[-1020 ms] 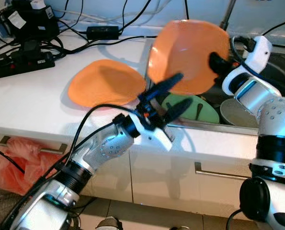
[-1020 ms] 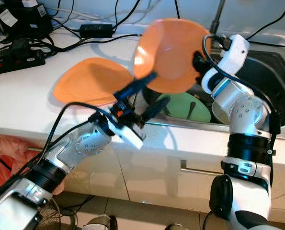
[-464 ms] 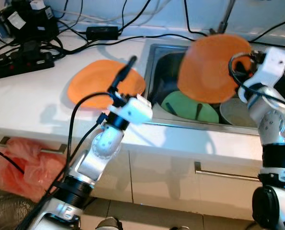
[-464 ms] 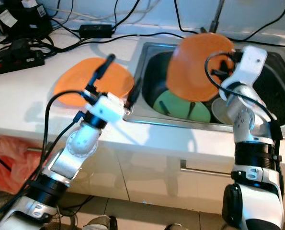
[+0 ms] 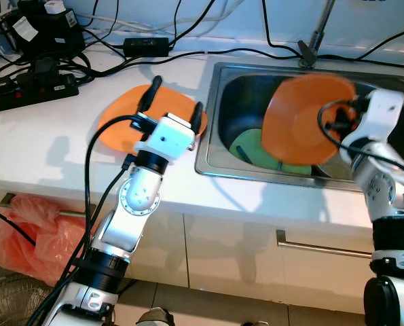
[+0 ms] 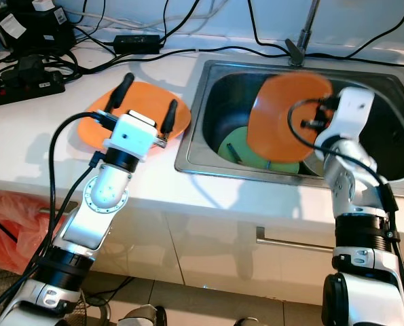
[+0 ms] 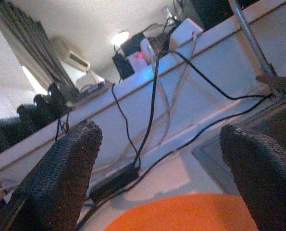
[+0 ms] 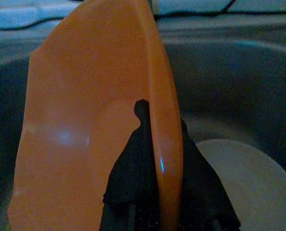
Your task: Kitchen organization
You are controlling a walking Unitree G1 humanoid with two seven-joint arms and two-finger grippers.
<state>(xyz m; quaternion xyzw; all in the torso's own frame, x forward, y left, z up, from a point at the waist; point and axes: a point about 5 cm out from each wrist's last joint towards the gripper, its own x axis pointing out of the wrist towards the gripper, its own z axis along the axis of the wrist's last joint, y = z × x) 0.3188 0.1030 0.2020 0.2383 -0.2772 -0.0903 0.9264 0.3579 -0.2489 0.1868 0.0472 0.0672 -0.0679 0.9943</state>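
Note:
My right gripper (image 8: 155,159) is shut on the rim of an orange plate (image 5: 303,119), which it holds on edge over the steel sink (image 5: 222,88). A green plate (image 5: 248,144) lies in the sink under it, with a white dish (image 8: 239,173) beside that. A second orange plate (image 5: 123,122) lies flat on the white counter left of the sink. My left gripper (image 5: 174,102) is open, its two black fingers (image 7: 66,168) pointing up just above that plate's near side with nothing between them.
Black cables, a power strip (image 5: 25,92) and adapters crowd the back left of the counter (image 5: 39,149). The tap (image 5: 314,34) stands behind the sink. Drawer fronts with metal handles (image 5: 317,244) run below, and a red bag (image 5: 25,217) hangs at the lower left.
The right gripper has carried the orange plate from above the counter's edge down and right into the sink. My left arm has swung back left and turned its fingers upward over the counter plate.

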